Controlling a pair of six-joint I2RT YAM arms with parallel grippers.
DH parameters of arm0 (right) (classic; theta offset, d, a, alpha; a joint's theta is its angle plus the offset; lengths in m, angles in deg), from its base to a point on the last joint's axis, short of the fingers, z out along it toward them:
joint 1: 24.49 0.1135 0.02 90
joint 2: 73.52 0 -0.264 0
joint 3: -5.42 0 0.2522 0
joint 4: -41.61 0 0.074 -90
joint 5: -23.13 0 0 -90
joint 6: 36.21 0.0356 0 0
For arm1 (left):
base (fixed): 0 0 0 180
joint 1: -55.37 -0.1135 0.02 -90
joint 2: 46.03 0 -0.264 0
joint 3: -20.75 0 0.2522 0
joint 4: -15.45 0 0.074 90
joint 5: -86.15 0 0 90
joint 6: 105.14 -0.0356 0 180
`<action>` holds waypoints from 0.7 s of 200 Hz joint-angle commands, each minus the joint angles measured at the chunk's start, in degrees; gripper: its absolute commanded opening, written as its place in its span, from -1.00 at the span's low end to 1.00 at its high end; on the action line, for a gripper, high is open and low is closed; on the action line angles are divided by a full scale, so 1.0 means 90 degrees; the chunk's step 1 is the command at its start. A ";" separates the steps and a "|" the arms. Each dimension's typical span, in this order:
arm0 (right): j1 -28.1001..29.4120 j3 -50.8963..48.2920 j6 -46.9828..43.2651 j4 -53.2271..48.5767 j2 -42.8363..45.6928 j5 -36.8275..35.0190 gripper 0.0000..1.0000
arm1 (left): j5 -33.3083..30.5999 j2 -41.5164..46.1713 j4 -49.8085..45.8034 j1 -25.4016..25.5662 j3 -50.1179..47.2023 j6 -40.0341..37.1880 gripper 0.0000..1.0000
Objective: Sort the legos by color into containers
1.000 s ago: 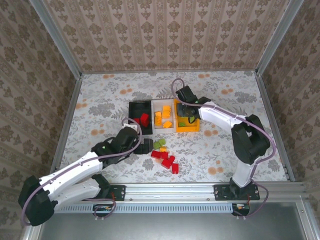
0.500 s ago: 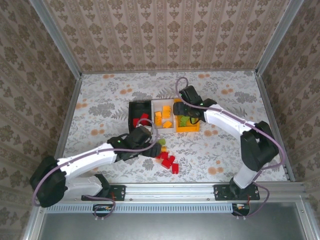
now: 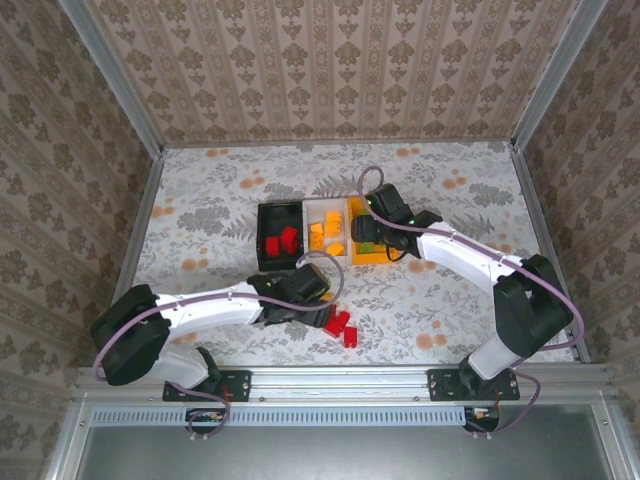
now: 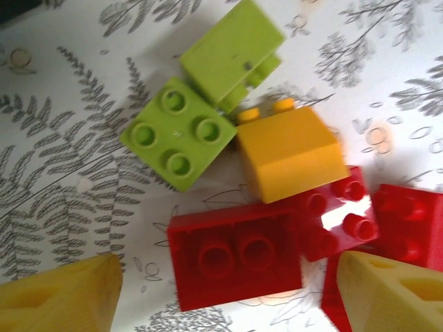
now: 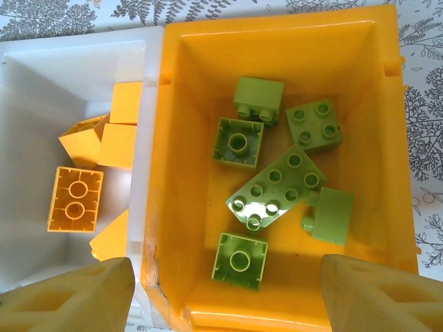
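My left gripper point(image 4: 228, 294) hangs open low over the loose legos, its yellow fingertips point(image 4: 59, 297) standing apart on either side of an upside-down red brick point(image 4: 235, 256). Just beyond it lie two green bricks point(image 4: 180, 131), an orange-yellow brick point(image 4: 291, 152) and more red bricks point(image 4: 339, 214). From above, the left gripper point(image 3: 322, 298) covers part of that pile point(image 3: 338, 322). My right gripper point(image 5: 225, 297) is open and holds nothing above the orange bin point(image 5: 173, 173), which contains several green bricks point(image 5: 240, 259). The white bin point(image 5: 28, 90) holds orange-yellow bricks point(image 5: 75, 198).
The three joined containers sit mid-table: black bin point(image 3: 263, 228) with red bricks, white bin point(image 3: 326, 208), orange bin point(image 3: 374, 261). Patterned walls and metal rails point(image 3: 130, 240) enclose the table. Bare tabletop lies to the right of the pile point(image 3: 440, 300).
My left arm has swung right from beside the black bin onto the loose pile, its jaws narrowing a little. The right gripper has opened over the orange bin.
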 commanded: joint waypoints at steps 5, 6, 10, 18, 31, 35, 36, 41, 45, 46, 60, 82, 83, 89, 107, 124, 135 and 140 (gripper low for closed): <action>-0.0037 -0.0077 0.0055 0.0099 0.0293 -0.0050 0.45 | -0.0312 0.0062 -0.0368 -0.0130 -0.0363 0.0358 0.54; -0.0037 -0.0075 0.0055 0.0102 0.0299 -0.0050 0.45 | -0.0325 0.0073 -0.0372 -0.0141 -0.0373 0.0361 0.53; -0.0037 -0.0075 0.0055 0.0101 0.0307 -0.0059 0.45 | -0.0359 0.0115 -0.0415 -0.0161 -0.0419 0.0389 0.50; -0.0041 -0.0069 0.0055 0.0103 0.0328 -0.0051 0.46 | -0.0444 0.0224 -0.0497 -0.0223 -0.0500 0.0451 0.46; -0.0046 -0.0054 0.0052 0.0095 0.0361 -0.0045 0.46 | -0.0532 0.0498 -0.0688 -0.0368 -0.0659 0.0549 0.40; -0.0046 -0.0054 0.0054 0.0095 0.0364 -0.0041 0.46 | -0.0561 0.0621 -0.0761 -0.0423 -0.0700 0.0573 0.39; -0.0042 -0.0054 0.0055 0.0095 0.0364 -0.0036 0.46 | -0.0561 0.0660 -0.0778 -0.0433 -0.0713 0.0581 0.38; -0.0046 -0.0054 0.0055 0.0090 0.0387 -0.0021 0.46 | -0.0613 0.0824 -0.0864 -0.0487 -0.0761 0.0588 0.38; -0.0044 -0.0048 0.0056 0.0091 0.0391 -0.0014 0.45 | -0.0631 0.0982 -0.0934 -0.0519 -0.0811 0.0602 0.38; -0.0040 -0.0051 0.0060 0.0093 0.0392 -0.0012 0.45 | -0.0631 0.1021 -0.0948 -0.0531 -0.0821 0.0605 0.38; -0.0046 -0.0074 0.0074 0.0109 0.0420 -0.0006 0.46 | -0.0579 0.1612 -0.1067 -0.0638 -0.0942 0.0590 0.41; -0.0046 -0.0131 0.0094 0.0135 0.0439 -0.0010 0.46 | -0.0208 0.2172 -0.0956 -0.0693 -0.0882 0.0501 0.69; -0.0046 -0.0132 0.0094 0.0139 0.0435 -0.0011 0.46 | -0.0190 0.2183 -0.0944 -0.0686 -0.0882 0.0501 0.70; -0.0046 -0.0147 0.0102 0.0154 0.0429 0.0002 0.46 | -0.0117 0.2226 -0.0865 -0.0671 -0.0829 0.0475 0.75; -0.0046 -0.0161 0.0116 0.0175 0.0409 0.0026 0.46 | -0.0185 0.2164 -0.0670 -0.0729 -0.0729 0.0410 0.86; -0.0046 -0.0191 0.0138 0.0202 0.0404 0.0040 0.46 | -0.0394 0.1967 -0.0536 -0.1000 -0.0667 0.0303 0.87; -0.0046 -0.0205 0.0141 0.0198 0.0415 0.0043 0.46 | -0.0596 0.1860 -0.0347 -0.1222 -0.0685 0.0232 0.87; -0.0046 -0.0211 0.0137 0.0190 0.0417 0.0029 0.46 | -0.0689 0.1817 -0.0241 -0.1336 -0.0709 0.0195 0.87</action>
